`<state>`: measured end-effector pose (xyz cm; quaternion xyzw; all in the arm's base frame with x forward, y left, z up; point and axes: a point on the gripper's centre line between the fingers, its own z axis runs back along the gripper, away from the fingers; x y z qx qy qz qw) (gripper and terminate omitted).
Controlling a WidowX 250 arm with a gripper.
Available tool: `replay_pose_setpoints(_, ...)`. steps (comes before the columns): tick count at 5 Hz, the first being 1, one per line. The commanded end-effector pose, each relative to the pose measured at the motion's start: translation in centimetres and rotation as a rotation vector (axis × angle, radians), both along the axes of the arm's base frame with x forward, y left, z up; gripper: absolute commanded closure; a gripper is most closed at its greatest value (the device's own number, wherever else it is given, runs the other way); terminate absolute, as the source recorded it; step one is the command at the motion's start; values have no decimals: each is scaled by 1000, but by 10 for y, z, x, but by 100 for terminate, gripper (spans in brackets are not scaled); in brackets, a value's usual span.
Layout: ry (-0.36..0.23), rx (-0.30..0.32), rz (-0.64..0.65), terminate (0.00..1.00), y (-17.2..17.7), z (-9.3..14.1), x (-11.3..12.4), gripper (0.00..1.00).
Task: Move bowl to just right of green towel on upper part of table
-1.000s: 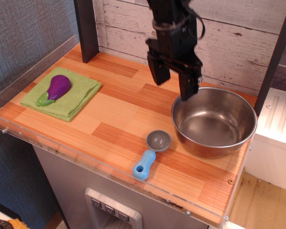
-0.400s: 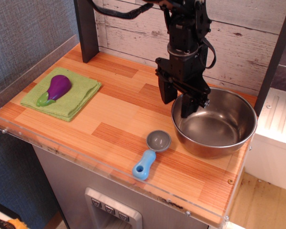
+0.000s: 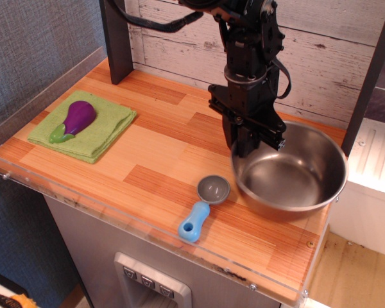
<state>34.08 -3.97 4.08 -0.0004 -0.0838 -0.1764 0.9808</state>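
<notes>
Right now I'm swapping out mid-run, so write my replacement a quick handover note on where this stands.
Gripper: shut on the bowl's near-left rim; the bowl looks tipped, just lifting.
Bowl: at the right end of the table, far from its goal.
Green towel: at the left end, a purple eggplant lying on it.
Blue-handled scoop: near the front edge, beside the bowl.
Done: rim grasped.
Left: carry the bowl to just right of the towel, set down, release.

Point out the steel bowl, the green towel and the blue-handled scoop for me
bowl (image 3: 279,179): only camera view, on its inner bottom.
green towel (image 3: 109,128): only camera view, bare cloth right of the eggplant.
scoop (image 3: 194,224): only camera view, on its blue handle.
</notes>
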Motion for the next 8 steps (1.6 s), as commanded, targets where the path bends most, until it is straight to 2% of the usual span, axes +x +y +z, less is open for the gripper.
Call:
replay_pose_setpoints(1, -92, -173, 23, 0, -21, 38, -5, 100)
replay_pose_setpoints(2, -143, -338, 25, 0, -22, 70, -1, 100)
replay_pose_setpoints(3, -188, -376, 124, 0, 24, 105, 2, 100)
replay_pose_setpoints(4, -154, -277, 206, 0, 69, 100, 14, 100)
replay_pose_setpoints(5, -129, -211, 304, 0, 119, 83, 23, 100)
replay_pose_setpoints(6, -93, -188, 327, 0, 144, 66, 26, 100)
replay_pose_setpoints(8, -57, -173, 360, 0, 164, 49, 33, 100)
